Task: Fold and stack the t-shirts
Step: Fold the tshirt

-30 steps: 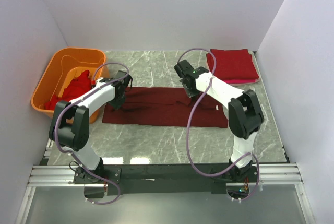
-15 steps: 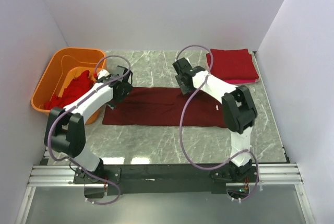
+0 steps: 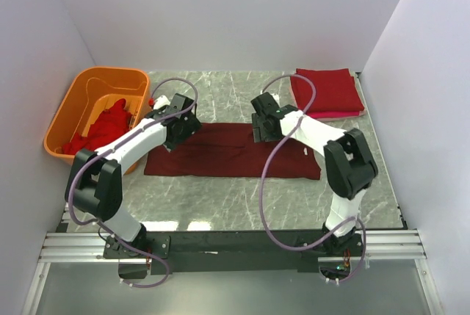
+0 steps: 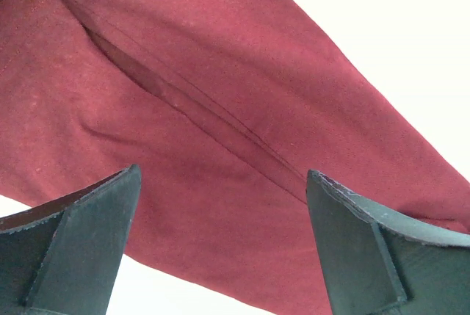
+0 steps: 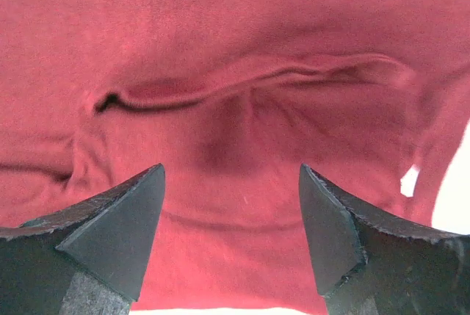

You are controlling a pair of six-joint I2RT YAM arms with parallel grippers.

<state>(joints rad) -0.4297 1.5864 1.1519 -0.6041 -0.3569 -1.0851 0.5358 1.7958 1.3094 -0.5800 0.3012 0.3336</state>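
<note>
While the maroon t-shirt (image 3: 231, 152) lies on the table (image 3: 220, 91) as a strip running left-right, we hover over its far edge: left gripper (image 4: 222, 175) near the left end, right gripper (image 5: 231, 172) just right of centre, both spread wide, gripping nothing.

orange tub (image 3: 67, 118) on marble table (image 3: 220, 95)

maroon t-shirt (image 3: 231, 152) folded flat, red t-shirts (image 3: 327, 92) stacked

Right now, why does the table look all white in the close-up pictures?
Left wrist, right wrist: too much light turns the table plain white; the maroon t-shirt looks sharp in the left view, partly blurred in the right. Top external: the table shows grey marble, with glare patches near the front edge.
</note>
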